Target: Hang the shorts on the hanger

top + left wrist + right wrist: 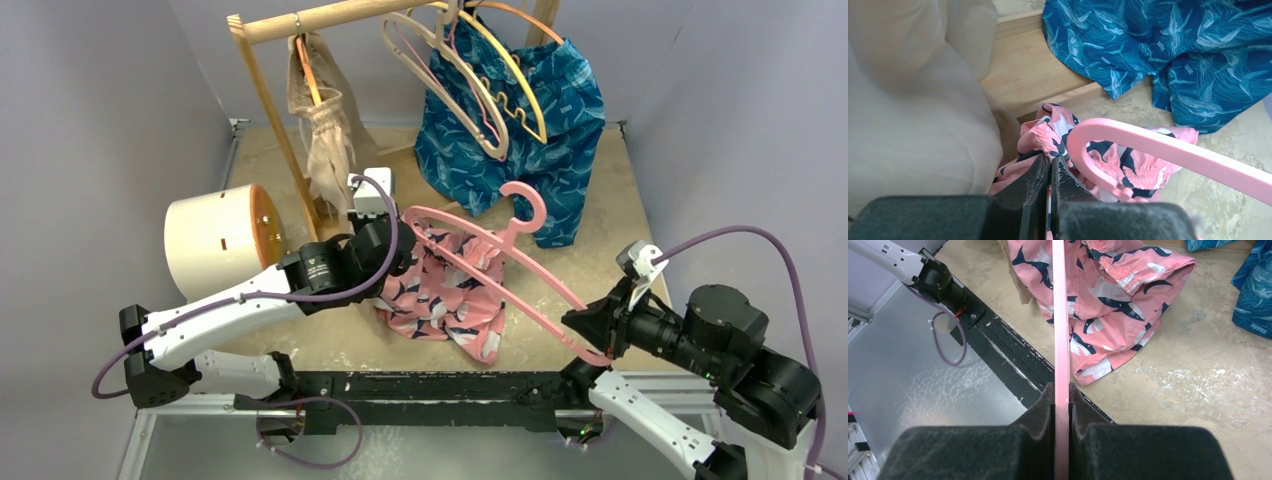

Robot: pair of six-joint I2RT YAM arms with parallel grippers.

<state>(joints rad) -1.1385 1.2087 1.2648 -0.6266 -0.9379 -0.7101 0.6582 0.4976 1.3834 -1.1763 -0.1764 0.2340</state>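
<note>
The pink shorts (pixel 445 295) with navy and white print hang bunched at the table's middle, their lower part on the table. My left gripper (pixel 405 240) is shut on their waistband (pixel 1050 142) and holds it up beside the left end of the pink hanger (pixel 500 262). That rounded hanger end (pixel 1083 145) lies over the waistband. My right gripper (pixel 585 335) is shut on the hanger's right end (pixel 1060 355) and holds it above the table. The shorts also show in the right wrist view (pixel 1113 295).
A wooden rack (pixel 300 20) stands at the back with beige shorts (pixel 325 125), blue patterned shorts (pixel 530 120) and beige and yellow-orange hangers (pixel 470 80). A white cylinder (pixel 215 240) lies at the left. The table's black front edge (pixel 420 385) is near.
</note>
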